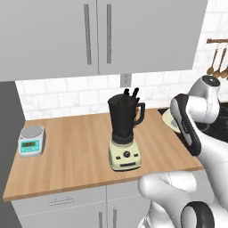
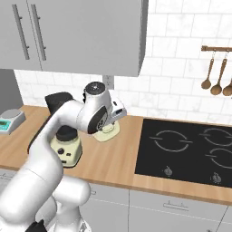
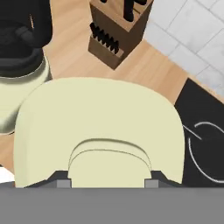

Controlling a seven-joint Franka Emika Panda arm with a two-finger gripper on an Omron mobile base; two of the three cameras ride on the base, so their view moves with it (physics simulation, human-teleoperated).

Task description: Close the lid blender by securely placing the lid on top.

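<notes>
Left base view: blender (image 1: 126,133) mid-counter, jar mouth uncovered; lid (image 1: 171,121) on counter to its right, behind my arm.
Right base view: claw (image 2: 110,126) down at lid (image 2: 107,132).
Hand view: lid (image 3: 99,131) close up, knob between my fingertips; claw grip – can't tell.
Risk: weak pinch on knob, lid slips when lifted.
Writing: none legible.

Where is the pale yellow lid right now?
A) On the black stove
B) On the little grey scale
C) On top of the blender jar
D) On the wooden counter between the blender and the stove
D: the lid lies on the wooden counter, right of the blender and left of the stove, and the blender's dark jar stands open on top.
</notes>
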